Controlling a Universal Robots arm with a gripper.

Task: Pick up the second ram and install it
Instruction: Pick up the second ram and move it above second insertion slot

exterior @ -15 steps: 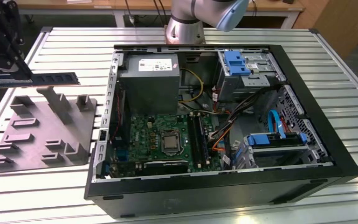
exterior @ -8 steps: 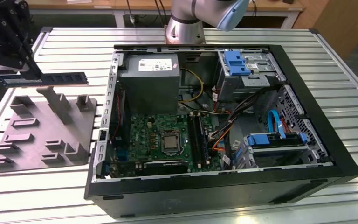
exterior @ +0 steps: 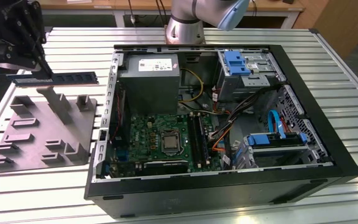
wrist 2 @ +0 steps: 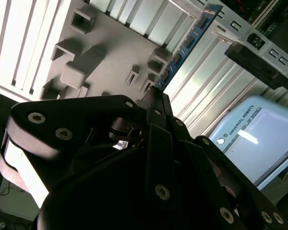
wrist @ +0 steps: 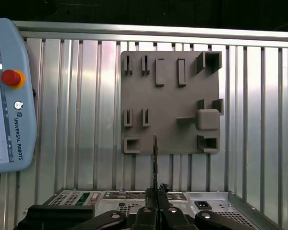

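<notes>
In the exterior view my gripper (exterior: 44,74) hangs at the far left, shut on the second ram (exterior: 73,77), a long dark stick held level above the grey fixture tray (exterior: 42,133). In the second wrist view the ram (wrist 2: 185,45) sticks out from the closed fingers (wrist 2: 152,103) over the tray (wrist 2: 110,52). Seen edge-on in the first wrist view, the ram (wrist: 155,160) rises from the gripper (wrist: 156,192) in front of the tray (wrist: 170,96). The open computer case (exterior: 229,116) with its motherboard (exterior: 160,140) lies to the exterior view's right.
The tray carries raised blocks and empty slots. Black socket strips (exterior: 197,135) run along the motherboard, beside cables and blue drive brackets (exterior: 275,140). A teach pendant (wrist: 9,96) lies on the slatted metal table (exterior: 328,56). The arm's base (exterior: 185,23) stands behind the case.
</notes>
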